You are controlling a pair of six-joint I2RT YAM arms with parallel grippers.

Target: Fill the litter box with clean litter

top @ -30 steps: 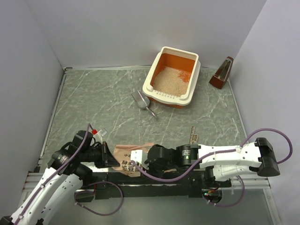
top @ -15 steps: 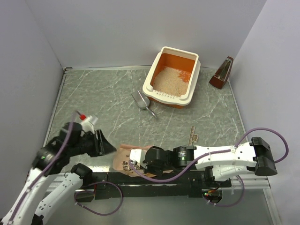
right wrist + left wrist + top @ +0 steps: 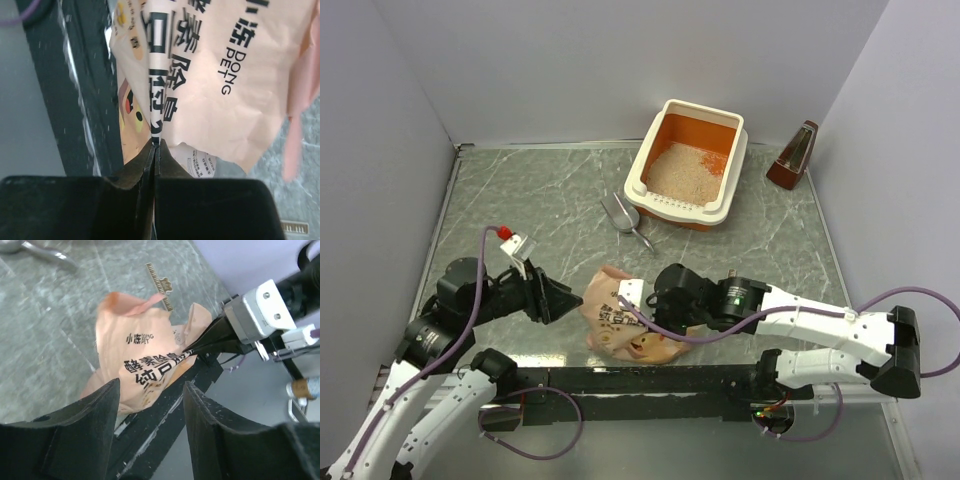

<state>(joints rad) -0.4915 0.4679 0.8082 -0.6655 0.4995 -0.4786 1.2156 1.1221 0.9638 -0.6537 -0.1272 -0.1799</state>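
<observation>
The litter box [image 3: 642, 180] stands at the back right, cream rim and orange inside, with clean litter [image 3: 675, 170] lying in it. A peach-pink printed bag [image 3: 618, 322] hangs crumpled near the front edge. My right gripper [image 3: 648, 308] is shut on a fold of that bag [image 3: 240, 75], its jaws pressed flat on the edge [image 3: 156, 145]. My left gripper [image 3: 570, 299] stands open just left of the bag [image 3: 145, 350], nothing between its fingers [image 3: 100, 410]. The left wrist view shows the right gripper [image 3: 196, 348] pinching the bag's side.
A grey metal scoop [image 3: 621, 214] lies in front of the litter box. A brown wedge-shaped object [image 3: 794, 157] stands by the right wall. A golden comb-like strip [image 3: 160, 284] lies beyond the bag. The black base rail [image 3: 650, 378] runs along the near edge.
My left gripper let go of the bag, opened and rose. My right gripper shut on the bag and carried it away from the near edge.
</observation>
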